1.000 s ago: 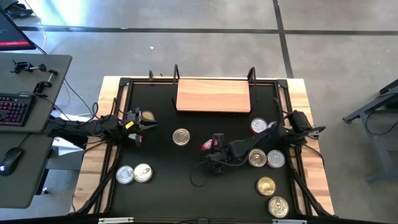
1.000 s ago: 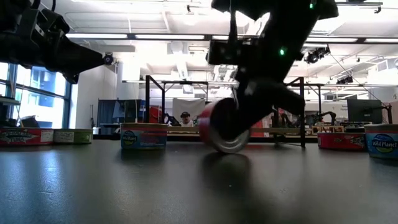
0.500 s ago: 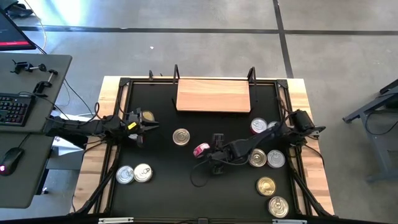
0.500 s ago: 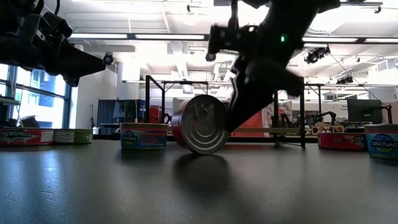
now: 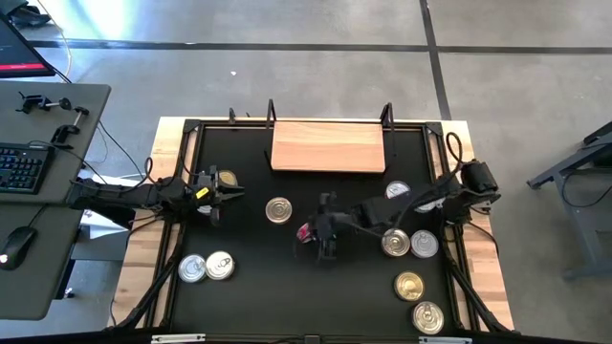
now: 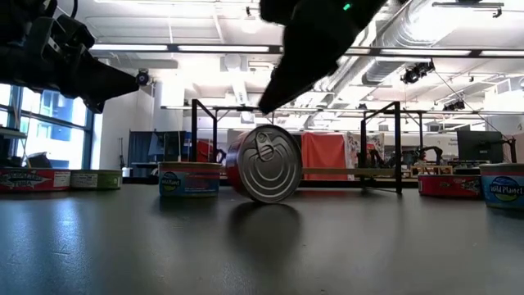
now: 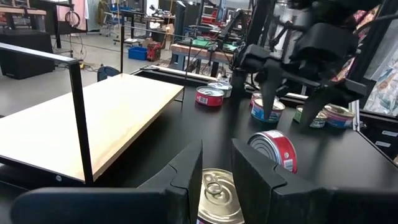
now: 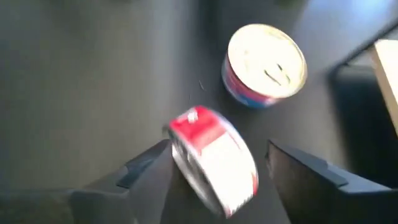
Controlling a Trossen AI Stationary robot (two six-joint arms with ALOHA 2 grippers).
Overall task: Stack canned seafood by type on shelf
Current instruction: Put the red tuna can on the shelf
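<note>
Red tin (image 6: 264,164) on edge

Right gripper (image 8: 214,165) open, mid-table.

shelf (image 5: 328,146) at table's far edge; tin on edge (image 5: 306,232) before it, centre; flat tin (image 5: 278,210) just left of that.
</note>
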